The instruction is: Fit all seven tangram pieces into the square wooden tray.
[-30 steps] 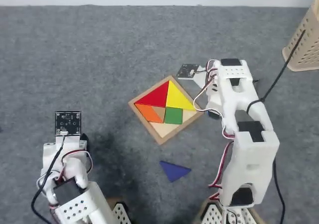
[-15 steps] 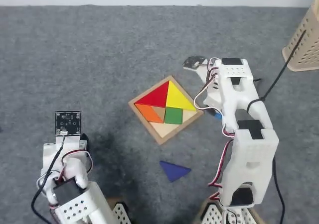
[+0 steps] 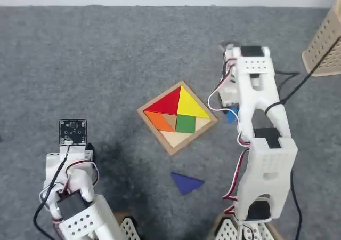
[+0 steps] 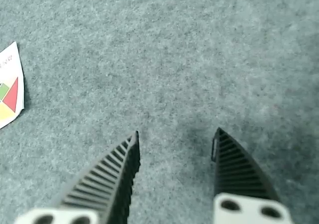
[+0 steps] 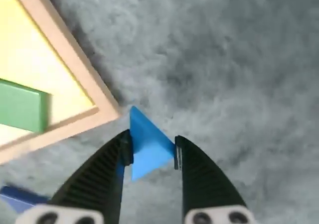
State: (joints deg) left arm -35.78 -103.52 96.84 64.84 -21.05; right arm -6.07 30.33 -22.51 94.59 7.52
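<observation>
Tray (image 3: 193, 137) lies cornerwise near the middle of the grey counter (image 3: 106, 64), between the two arms. The right arm (image 3: 261, 144) stretches along the tray's right side. The left arm (image 3: 72, 197) is folded at the near left, well apart from the tray.

Inside the tray, the red triangle (image 3: 165, 102) and yellow triangle (image 3: 190, 104) fill the far half and touch along one edge. Nearer sit the orange piece (image 3: 156, 121) and the green square (image 3: 185, 124), with pale wood showing in the near corner. A dark blue triangle (image 3: 186, 183) lies flat on the counter, close to the tray's near corner but apart from it.

The right gripper (image 5: 150, 140) is clamped on a small light blue triangle (image 5: 144, 132), just beside the tray's right corner and outside the rim. The left gripper (image 4: 177, 133) hangs over bare counter with its jaws apart.
</observation>
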